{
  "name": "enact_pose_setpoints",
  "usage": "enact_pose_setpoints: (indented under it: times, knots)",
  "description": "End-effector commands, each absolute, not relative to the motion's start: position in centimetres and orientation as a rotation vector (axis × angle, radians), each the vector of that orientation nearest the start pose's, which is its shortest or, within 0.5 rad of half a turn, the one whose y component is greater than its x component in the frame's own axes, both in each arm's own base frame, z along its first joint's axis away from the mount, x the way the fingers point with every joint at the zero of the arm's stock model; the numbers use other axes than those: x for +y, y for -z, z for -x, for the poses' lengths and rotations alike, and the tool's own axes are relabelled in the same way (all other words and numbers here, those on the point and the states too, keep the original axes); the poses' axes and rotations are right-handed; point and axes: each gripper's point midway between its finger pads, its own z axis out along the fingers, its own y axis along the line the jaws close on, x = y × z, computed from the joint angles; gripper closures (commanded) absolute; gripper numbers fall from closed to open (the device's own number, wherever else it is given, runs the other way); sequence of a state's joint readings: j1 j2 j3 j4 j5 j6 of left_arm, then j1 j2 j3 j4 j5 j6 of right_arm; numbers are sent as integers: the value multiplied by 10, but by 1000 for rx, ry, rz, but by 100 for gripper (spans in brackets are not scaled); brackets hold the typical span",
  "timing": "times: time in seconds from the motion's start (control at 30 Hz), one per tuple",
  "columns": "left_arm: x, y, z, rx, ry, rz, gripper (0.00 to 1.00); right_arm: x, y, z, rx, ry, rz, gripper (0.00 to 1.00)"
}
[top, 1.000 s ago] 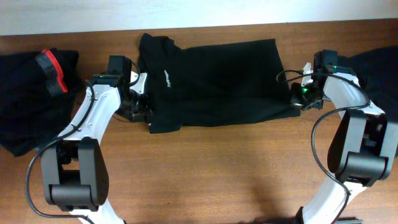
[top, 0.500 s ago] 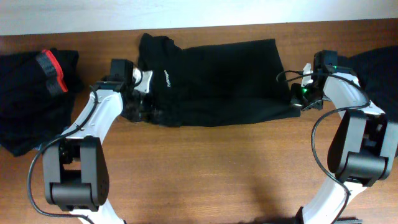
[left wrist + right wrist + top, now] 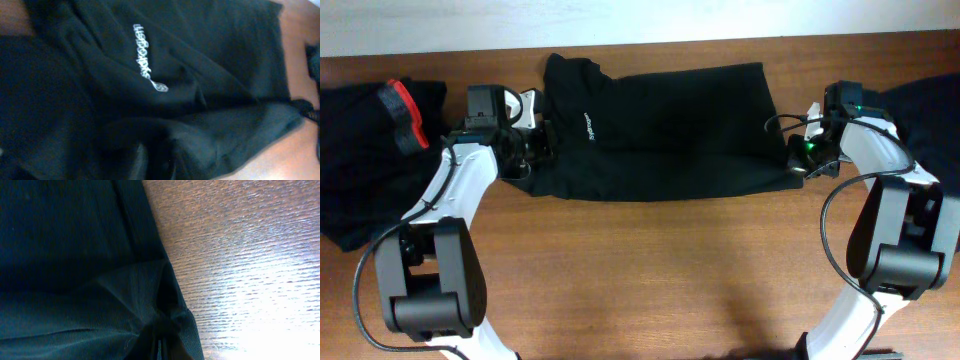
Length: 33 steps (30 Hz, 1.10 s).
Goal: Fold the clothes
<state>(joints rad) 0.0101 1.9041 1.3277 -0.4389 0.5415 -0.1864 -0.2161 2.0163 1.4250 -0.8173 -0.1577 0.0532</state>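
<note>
A black T-shirt [image 3: 670, 130] with a small white logo [image 3: 590, 125] lies spread across the back middle of the table. My left gripper [image 3: 525, 158] is slightly open at its left edge; the left wrist view shows the logo [image 3: 145, 57] and bunched black cloth [image 3: 200, 135]. My right gripper [image 3: 800, 158] is shut on the shirt's lower right corner; the right wrist view shows pinched black fabric [image 3: 165, 330] over the wood. Another black garment with a red-orange band [image 3: 405, 112] lies at the far left.
A third dark garment [image 3: 925, 120] lies at the right edge, behind the right arm. The wooden table [image 3: 660, 280] extends toward the front. A pale wall edge runs along the back.
My left gripper has pulled the shirt's lower left corner up and to the left. The left edge now lies further out. The right arm has not moved.
</note>
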Motion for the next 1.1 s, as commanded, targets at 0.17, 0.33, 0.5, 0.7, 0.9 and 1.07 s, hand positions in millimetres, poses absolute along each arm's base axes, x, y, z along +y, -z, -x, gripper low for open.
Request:
enact_pose_setpoints:
  times: [0.17, 0.33, 0.5, 0.7, 0.9, 1.07]
  knots:
    - [-68, -96, -478, 2518, 597, 82, 56, -65, -27, -410, 2926, -193, -389, 96]
    - [-76, -96, -469, 2542, 667, 76, 52, -68, -27, -412, 2920, -166, -390, 88]
    - [-107, -114, -459, 2491, 938, -13, 63, -98, -27, -415, 2892, 55, -420, 88]
    - [-115, -117, -451, 2496, 1017, -26, 64, -113, -28, -412, 2882, 86, -472, 61]
    - [-123, -151, -448, 2399, 1083, -108, 75, -87, -37, -420, 2872, -120, -354, 75]
    - [-131, -173, -452, 2307, 1021, -244, 87, -55, -66, -432, 2813, -390, -253, 89]
